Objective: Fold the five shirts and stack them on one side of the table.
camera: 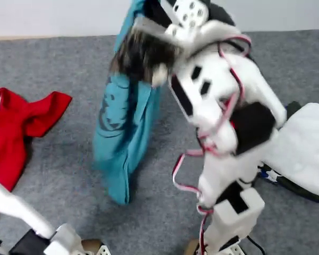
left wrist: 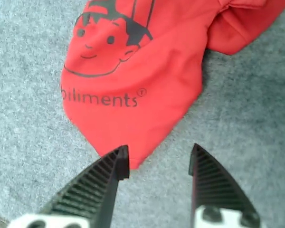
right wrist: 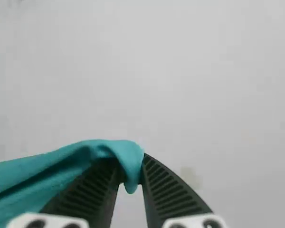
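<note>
Ribbed black jaws of the left gripper (left wrist: pixel 159 153) stand apart, empty, over a pointed corner of the red shirt (left wrist: pixel 133 71), crumpled fabric with a black cartoon face, lying at the high view's left edge on the fuzzy grey table (camera: pixel 58 180). At centre the teal shirt (camera: pixel 122 133) hangs in limp folds, its top pinched by the clamped right gripper (right wrist: pixel 131 167); smooth white cloth (camera: pixel 308 149) lies far right.

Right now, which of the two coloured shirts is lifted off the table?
The teal shirt: it hangs from the right gripper, shut on a fold of it. The red shirt lies on the table, by the open left gripper.
</note>
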`<state>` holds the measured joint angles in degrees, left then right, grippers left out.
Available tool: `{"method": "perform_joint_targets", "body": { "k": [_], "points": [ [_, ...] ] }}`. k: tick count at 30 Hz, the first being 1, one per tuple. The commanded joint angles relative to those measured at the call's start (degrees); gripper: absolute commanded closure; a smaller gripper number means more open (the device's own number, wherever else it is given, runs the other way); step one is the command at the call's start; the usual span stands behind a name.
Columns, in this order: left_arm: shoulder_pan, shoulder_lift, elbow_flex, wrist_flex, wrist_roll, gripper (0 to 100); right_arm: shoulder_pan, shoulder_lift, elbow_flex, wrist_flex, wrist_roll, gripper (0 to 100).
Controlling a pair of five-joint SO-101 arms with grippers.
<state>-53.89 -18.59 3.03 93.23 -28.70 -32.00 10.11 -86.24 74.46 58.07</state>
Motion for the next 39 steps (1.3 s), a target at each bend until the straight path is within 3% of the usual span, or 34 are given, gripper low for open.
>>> {"method": "perform_joint_targets", "body": {
  "k": [1,7,11,22,29,35,39],
  "points": [
    [2.1,-3.3,-0.2,2.2,-0.4,80,-2.9,-4.7,-1.9,-6.3,10.2,98.8],
    [8.7,-7.0,0.6,5.9,-0.2,83,-2.7,-2.9,-0.5,-12.8,15.9,98.8],
    [12.9,-11.9,5.4,5.9,-0.2,87,-1.8,-1.7,-0.4,-12.6,15.8,98.8],
    [22.4,-32.3,26.3,5.5,-2.9,88,2.3,4.1,-0.4,-13.0,15.6,98.8],
    [23.4,-41.9,33.3,1.7,-3.3,94,3.2,5.3,-0.7,-11.5,11.6,98.8],
    [23.2,-45.1,35.5,-1.8,-3.1,97,3.3,4.9,-1.6,11.4,10.1,98.8],
    [23.2,-45.1,35.5,-2.1,-3.0,97,3.3,4.5,-2.4,29.2,2.9,98.8]
  ]
}}
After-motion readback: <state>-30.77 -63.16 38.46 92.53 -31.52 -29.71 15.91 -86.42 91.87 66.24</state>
